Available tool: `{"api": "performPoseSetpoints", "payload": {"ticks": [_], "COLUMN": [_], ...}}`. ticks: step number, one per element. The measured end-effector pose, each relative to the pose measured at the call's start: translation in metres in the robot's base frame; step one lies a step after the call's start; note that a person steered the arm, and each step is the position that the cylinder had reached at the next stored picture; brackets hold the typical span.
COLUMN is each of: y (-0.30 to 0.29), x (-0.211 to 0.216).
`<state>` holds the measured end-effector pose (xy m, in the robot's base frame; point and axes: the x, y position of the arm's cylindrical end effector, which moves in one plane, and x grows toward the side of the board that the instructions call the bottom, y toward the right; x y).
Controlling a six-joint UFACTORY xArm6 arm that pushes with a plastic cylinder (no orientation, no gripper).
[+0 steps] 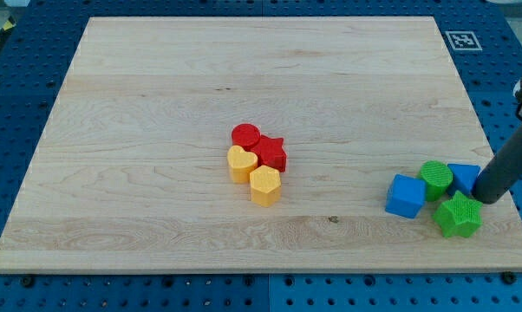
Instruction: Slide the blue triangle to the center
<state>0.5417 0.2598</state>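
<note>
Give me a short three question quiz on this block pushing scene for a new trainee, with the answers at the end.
1. True or false: my tip is among the red and yellow blocks at the middle of the wooden board.
2. Which block is nearest my tip? A) red star-shaped block B) blue triangle block C) yellow heart-shaped block
3. Fill in: just below my tip in the view lies the green ____-shaped block.

Key
1. False: it is at the view's lower right, beside the blue triangle block.
2. B
3. star
</note>
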Motion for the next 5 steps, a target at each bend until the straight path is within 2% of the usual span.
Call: {"api": "performPoseSetpoints", "payload": {"ticks": [2, 4, 5], "y": [-0.01, -0.031, -0.055], "x": [0.004, -0.048, -0.055]}}
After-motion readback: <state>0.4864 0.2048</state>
